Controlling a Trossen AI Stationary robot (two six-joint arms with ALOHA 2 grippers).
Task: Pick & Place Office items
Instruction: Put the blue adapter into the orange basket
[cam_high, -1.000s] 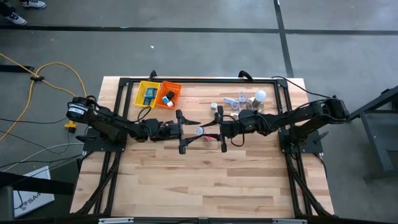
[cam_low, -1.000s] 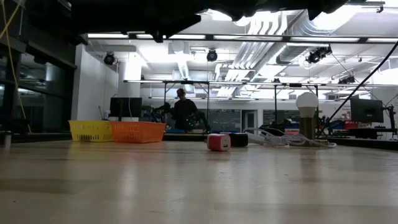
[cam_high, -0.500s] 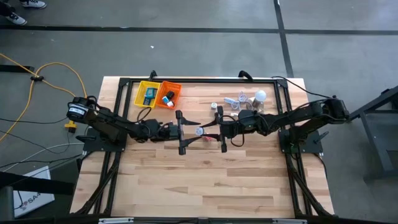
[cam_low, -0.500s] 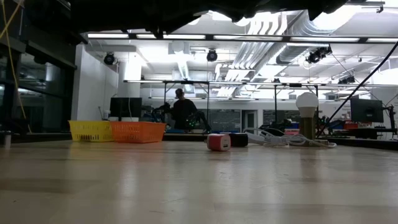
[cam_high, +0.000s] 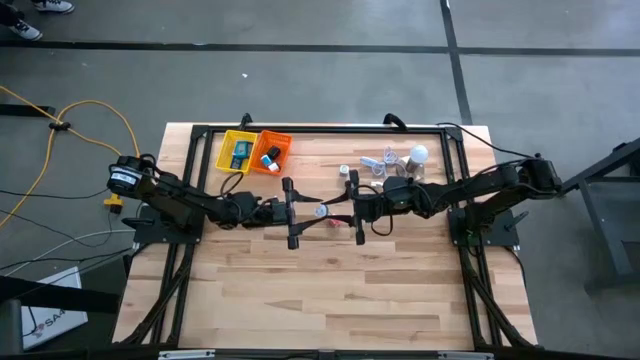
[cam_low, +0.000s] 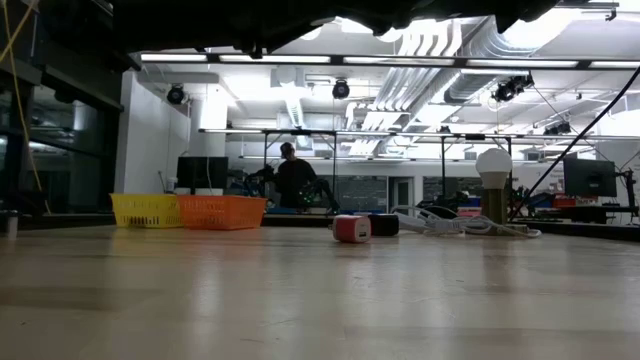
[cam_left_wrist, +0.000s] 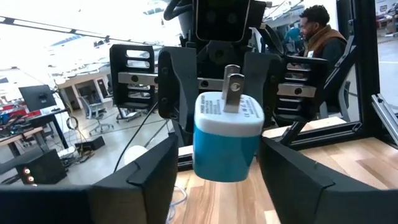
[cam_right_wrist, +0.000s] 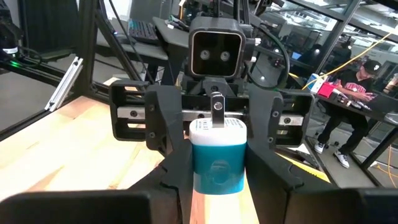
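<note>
A blue charger plug with a white top and metal prongs (cam_high: 320, 210) is in the air over the table's middle, between my two grippers, which face each other. My right gripper (cam_right_wrist: 217, 171) is shut on it. My left gripper (cam_left_wrist: 217, 163) is open, with one finger on each side of the plug; a gap shows on one side. Both grippers also show in the high view, left (cam_high: 314, 211) and right (cam_high: 328, 209). A pink-red piece (cam_low: 351, 229) and a black piece (cam_low: 384, 226) rest on the table near the middle. My right gripper pinches the plug's blue body (cam_right_wrist: 199, 163) between its two fingers (cam_right_wrist: 177, 155), one on each side. The fingers come level from the table's right. The plug stands upright with its prongs up, lifted clear of the table.
A yellow basket (cam_high: 238, 152) and an orange basket (cam_high: 273, 152) with small pieces stand at the far left. A white light bulb (cam_high: 419, 154), a white cable (cam_high: 381, 162) and small pieces (cam_high: 345, 172) lie at the far right. A person (cam_low: 295, 178) sits beyond the table.
</note>
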